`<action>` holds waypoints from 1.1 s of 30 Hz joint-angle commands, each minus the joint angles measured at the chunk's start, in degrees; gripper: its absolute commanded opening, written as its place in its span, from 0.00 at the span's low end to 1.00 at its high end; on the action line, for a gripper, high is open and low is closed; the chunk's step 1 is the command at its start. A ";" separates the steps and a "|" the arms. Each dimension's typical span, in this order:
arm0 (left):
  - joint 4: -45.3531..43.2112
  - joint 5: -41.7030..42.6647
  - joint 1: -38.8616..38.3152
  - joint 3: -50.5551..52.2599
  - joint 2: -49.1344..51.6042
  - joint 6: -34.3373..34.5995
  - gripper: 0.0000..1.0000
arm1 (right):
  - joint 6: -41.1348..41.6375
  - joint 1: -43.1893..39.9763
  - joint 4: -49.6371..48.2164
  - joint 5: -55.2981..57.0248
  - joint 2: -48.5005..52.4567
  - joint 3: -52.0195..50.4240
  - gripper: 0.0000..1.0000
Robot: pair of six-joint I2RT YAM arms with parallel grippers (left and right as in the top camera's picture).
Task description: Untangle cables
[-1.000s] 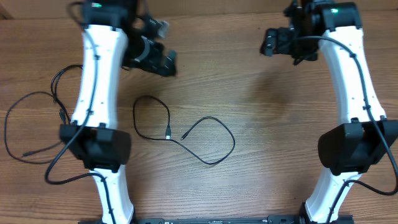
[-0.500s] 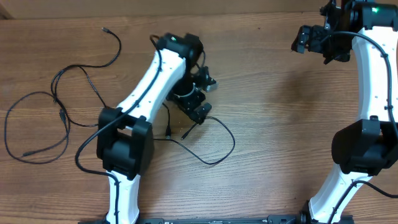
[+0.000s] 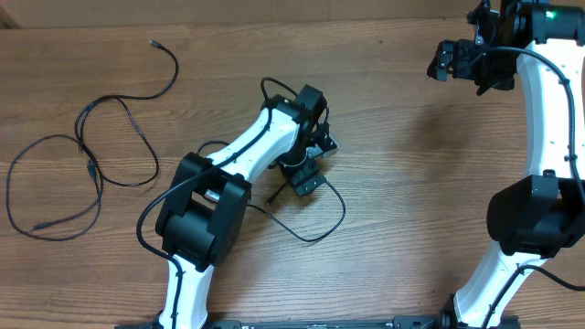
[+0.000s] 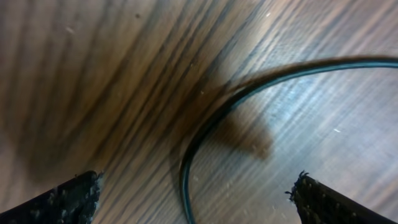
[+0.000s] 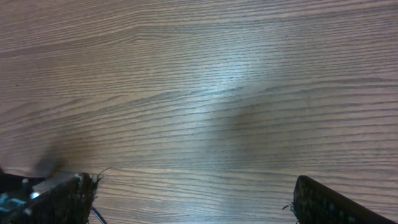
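Observation:
A thin black cable (image 3: 320,228) loops on the table at the centre, partly hidden under my left arm. My left gripper (image 3: 313,164) is open, low over this cable, whose curve runs between the fingers in the left wrist view (image 4: 205,124). A second thin black cable (image 3: 137,151) loops at the far left, with one plug end (image 3: 153,43) near the back. A third loop (image 3: 27,215) lies at the left edge. My right gripper (image 3: 454,62) is open and empty at the back right, above bare wood (image 5: 199,106).
The table is brown wood (image 3: 411,183). The right arm's base (image 3: 530,219) stands at the right, and the left arm's base (image 3: 196,219) at the lower centre-left.
My left arm swung from the back left to the table centre and came down over the central cable. My right gripper moved a little to the right, then held still.

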State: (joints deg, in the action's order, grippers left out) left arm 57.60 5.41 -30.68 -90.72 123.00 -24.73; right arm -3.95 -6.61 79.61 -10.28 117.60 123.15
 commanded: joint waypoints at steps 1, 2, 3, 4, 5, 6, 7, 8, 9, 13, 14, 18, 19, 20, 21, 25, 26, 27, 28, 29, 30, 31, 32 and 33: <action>-2.40 -1.62 -0.09 2.49 -0.85 2.38 1.00 | -0.63 0.11 0.11 -0.28 0.42 -0.31 1.00; -2.71 -1.60 -0.04 2.56 -0.85 2.82 1.00 | -0.63 0.11 0.13 -0.28 0.42 -0.31 1.00; -2.97 -1.66 -0.02 2.58 -0.85 3.06 1.00 | -0.63 0.11 0.17 -0.28 0.42 -0.31 1.00; -3.34 -1.68 0.00 2.58 -0.85 3.17 1.00 | -0.63 0.11 0.24 -0.28 0.42 -0.31 1.00; -3.74 -1.68 0.00 2.58 -0.85 3.15 1.00 | -0.63 0.11 0.31 -0.28 0.42 -0.31 0.99; -3.96 -1.68 0.00 2.58 -0.85 3.13 0.97 | -0.63 0.11 0.33 -0.28 0.42 -0.31 0.98; -4.20 -1.66 0.00 2.62 -0.83 3.10 0.94 | -0.63 0.11 0.39 -0.28 0.42 -0.31 0.97; -4.50 -1.68 0.00 2.71 -0.72 3.06 0.87 | -0.63 0.11 0.46 -0.28 0.42 -0.31 0.96; -4.94 -1.75 0.00 2.97 -0.70 3.08 0.79 | -0.63 0.11 0.52 -0.28 0.42 -0.31 0.94; -6.36 -1.81 0.00 4.94 -0.33 3.06 0.69 | -0.63 0.11 0.70 -0.28 0.42 -0.31 0.89; -6.60 -1.92 0.00 5.55 -0.31 3.06 0.64 | -0.63 0.11 0.68 -0.28 0.42 -0.31 0.88; -6.86 -3.63 0.04 6.86 -0.28 4.07 0.04 | -0.63 0.11 0.68 -0.28 0.42 -0.31 0.81; -6.86 -3.76 0.02 6.97 -0.28 4.39 0.04 | -0.63 0.11 0.70 -0.28 0.42 -0.31 0.80; -6.84 -3.82 0.02 7.02 -0.28 4.39 0.04 | -0.63 0.11 0.72 -0.28 0.42 -0.31 0.80; -6.86 -3.96 0.02 7.02 -0.28 4.42 0.04 | -0.63 0.11 0.79 -0.28 0.42 -0.31 0.80; -6.86 -4.74 0.13 6.27 -0.28 5.60 0.04 | -0.63 0.11 0.92 -0.28 0.42 -0.31 0.78; -6.86 -5.97 0.35 5.55 -0.28 7.48 0.04 | -0.63 0.11 0.87 -0.28 0.42 -0.31 0.78; -6.84 -7.10 0.72 4.87 -0.31 9.11 0.04 | -0.63 0.11 0.85 -0.28 0.42 -0.31 0.78; -6.86 -8.50 1.25 3.96 -0.33 11.56 0.04 | -0.63 0.11 0.81 -0.28 0.42 -0.31 0.78; -6.88 -9.62 2.08 2.89 -0.33 14.45 0.04 | -0.63 0.11 0.72 -0.28 0.42 -0.31 0.78; -6.88 -10.19 2.78 2.12 -0.33 16.57 0.04 | -0.63 0.11 0.70 -0.28 0.42 -0.31 0.78; -6.91 -10.34 3.69 1.36 -0.33 18.84 0.04 | -0.63 0.11 0.70 -0.28 0.42 -0.31 0.78; -6.86 -10.29 4.79 0.52 -0.33 21.38 0.04 | -0.63 0.11 0.72 -0.28 0.42 -0.31 0.78; -6.64 -10.29 6.62 -0.61 -0.33 26.14 0.04 | -0.63 0.11 0.72 -0.28 0.42 -0.31 0.78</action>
State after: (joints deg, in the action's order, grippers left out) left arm 50.81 -1.85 -28.86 -87.44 121.97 -11.88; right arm -4.54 -6.61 80.58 -10.26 117.60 123.15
